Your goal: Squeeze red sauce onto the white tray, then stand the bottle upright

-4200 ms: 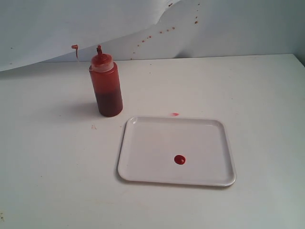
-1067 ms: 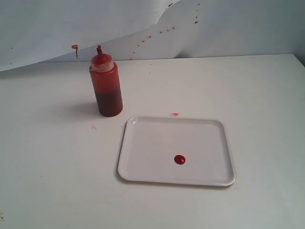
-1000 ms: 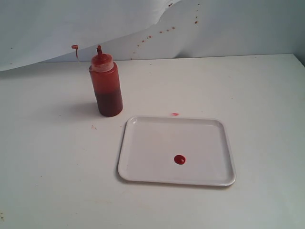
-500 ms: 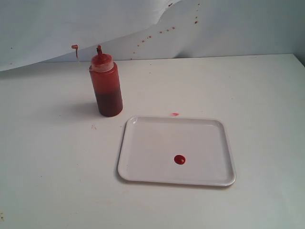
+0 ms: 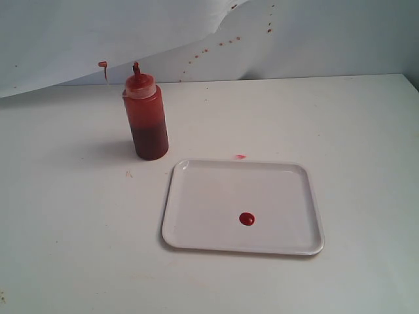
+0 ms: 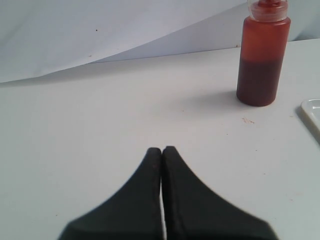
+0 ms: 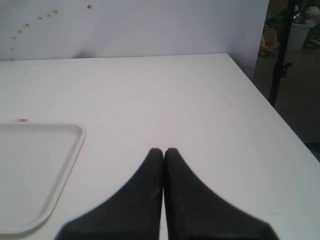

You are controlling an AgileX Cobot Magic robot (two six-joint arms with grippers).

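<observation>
The bottle [image 5: 145, 118] stands upright on the table behind the tray's left corner, dark red sauce filling its lower part, its small cap [image 5: 103, 64] hanging out on its tether. The bottle [image 6: 262, 60] also shows in the left wrist view, far beyond the fingers. The white tray [image 5: 209, 196] lies flat in front, with one round blob of red sauce [image 5: 247, 219] near its middle. Neither gripper appears in the exterior view. My left gripper [image 6: 162, 149] is shut on nothing, well short of the bottle. My right gripper [image 7: 163, 150] is shut and empty, held well above the table, short of the tray and to its right.
A faint pink-red smear [image 5: 240, 157] marks the table just behind the tray. Red-brown splatter spots [image 5: 219, 44] dot the white backdrop. The table's right edge [image 7: 270, 115] drops off to a room with a dark stand [image 7: 280, 50].
</observation>
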